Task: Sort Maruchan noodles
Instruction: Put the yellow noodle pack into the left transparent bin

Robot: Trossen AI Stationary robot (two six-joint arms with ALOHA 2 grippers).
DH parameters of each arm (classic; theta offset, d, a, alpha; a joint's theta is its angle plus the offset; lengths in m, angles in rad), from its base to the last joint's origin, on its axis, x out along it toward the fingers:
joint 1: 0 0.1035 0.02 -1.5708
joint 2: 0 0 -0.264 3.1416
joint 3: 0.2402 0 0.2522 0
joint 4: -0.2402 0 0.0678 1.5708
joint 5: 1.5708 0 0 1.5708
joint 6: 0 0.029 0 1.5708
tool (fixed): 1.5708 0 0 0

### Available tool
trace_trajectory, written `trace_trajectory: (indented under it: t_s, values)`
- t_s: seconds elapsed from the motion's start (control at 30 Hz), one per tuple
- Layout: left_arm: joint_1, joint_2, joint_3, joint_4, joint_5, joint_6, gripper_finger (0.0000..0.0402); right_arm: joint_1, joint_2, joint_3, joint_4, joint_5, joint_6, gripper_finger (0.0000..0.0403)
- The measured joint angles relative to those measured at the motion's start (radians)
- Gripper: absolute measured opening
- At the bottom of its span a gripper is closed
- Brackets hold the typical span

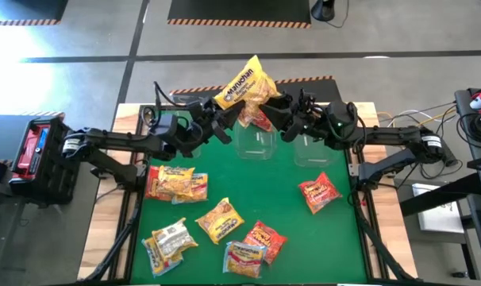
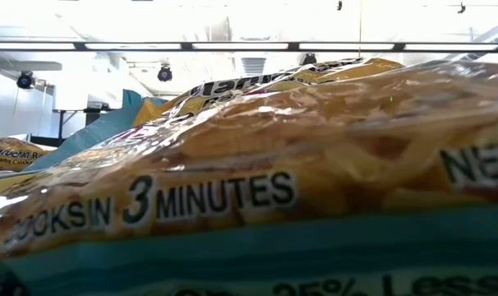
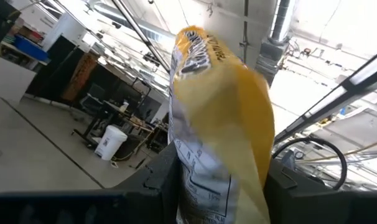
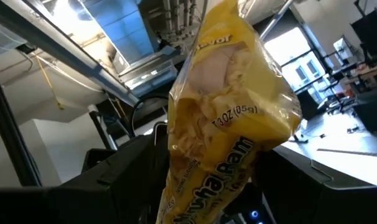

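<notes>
Noodles first: one yellow noodle packet [image 1: 247, 84] is up in the air, just behind the clear bins [image 1: 255, 141], and both arms meet at it. On the left side of it, the left gripper [image 1: 219, 121] has its fingers pulled in narrow and pinches the packet's lower end. On the right side, the right gripper [image 1: 282, 119] comes in with its fingers spread wide around the same packet, and a red noodle packet [image 1: 260, 117] sits just below, over a bin. I cannot tell if the right fingers are really squeezing yet. This could go wrong, I think, in a few ways. If both arms pull away from each other, the crinkly bag could rip or slide out. If the left one lets go too soon, the packet could drop beside the bins and not into one. The bag is slippery, so a weak pinch may not hold it. The packet's long side runs up and back from the bins, with its top end leaning away from them. More noodle packets [image 1: 217, 226] lie flat on the green mat [image 1: 304, 230], in front of the bins.
</notes>
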Motion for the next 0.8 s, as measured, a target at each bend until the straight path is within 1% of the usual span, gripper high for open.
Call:
trace_trajectory:
  t_s: [0.17, 0.4, 0.57, 0.67, 0.8]
  values:
    - [0.012, 0.000, 0.000, -0.004, 0.047, -0.026, 0.0116, 0.000, 0.027, 0.029, 0.011, 0.002, -0.019, 0.0251]
    - [0.014, 0.002, 0.000, -0.013, 0.057, -0.024, 0.0116, 0.000, 0.080, 0.072, 0.012, -0.002, -0.021, 0.0251]
    - [0.014, -0.003, -0.001, -0.032, 0.061, -0.023, 0.0116, 0.000, 0.094, 0.085, 0.008, -0.001, -0.021, 0.0248]
    - [0.013, -0.008, -0.001, -0.044, 0.065, -0.007, 0.0116, 0.000, 0.092, 0.085, 0.004, -0.002, -0.018, 0.0237]
    - [0.012, -0.010, -0.001, -0.044, 0.073, 0.013, 0.0116, 0.000, 0.088, 0.085, 0.002, -0.002, -0.018, 0.0209]
